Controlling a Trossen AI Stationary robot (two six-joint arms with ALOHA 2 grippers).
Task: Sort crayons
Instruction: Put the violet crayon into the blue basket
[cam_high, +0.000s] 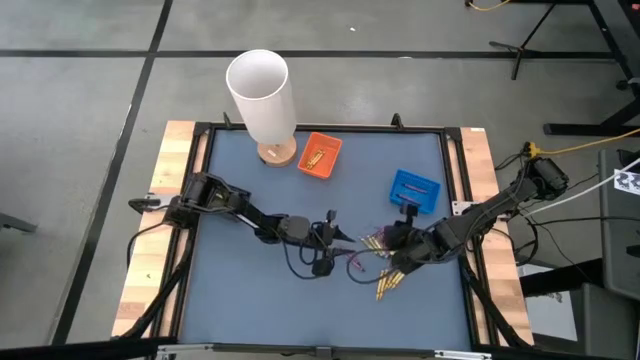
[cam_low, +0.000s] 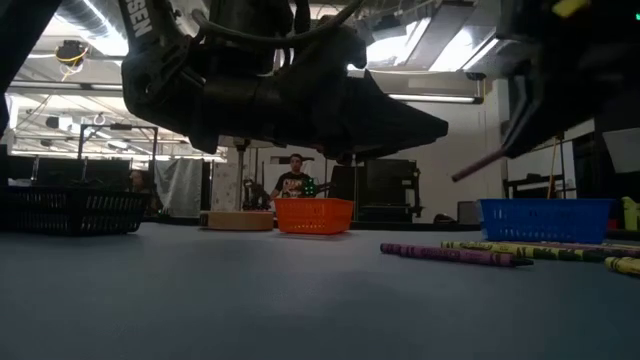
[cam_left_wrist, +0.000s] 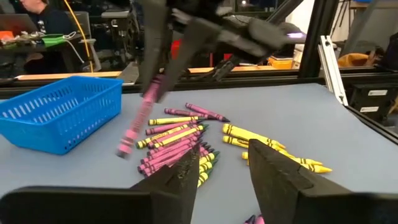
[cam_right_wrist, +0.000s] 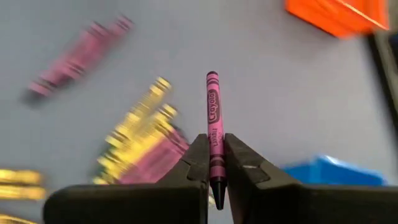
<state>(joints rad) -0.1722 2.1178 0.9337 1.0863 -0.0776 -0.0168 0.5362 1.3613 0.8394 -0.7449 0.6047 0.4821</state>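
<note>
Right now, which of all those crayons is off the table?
The purple crayon pinched between the right arm's fingers, which are shut on it. The other crayons, purple and yellow, lie loose on the table or in the trays.

Trays: two, one orange tray (cam_high: 320, 155) and one blue tray (cam_high: 414, 189).
White cylinder (cam_high: 262, 92): one, on a wooden base.
Arms: two.
Crayons (cam_left_wrist: 180, 138): yellow and purple, heaped and overlapping; exact count cannot be told, roughly a dozen or more visible.
Purple crayon (cam_right_wrist: 213, 127) held apart from heap: one.
Black basket (cam_low: 70, 211): one.
</note>
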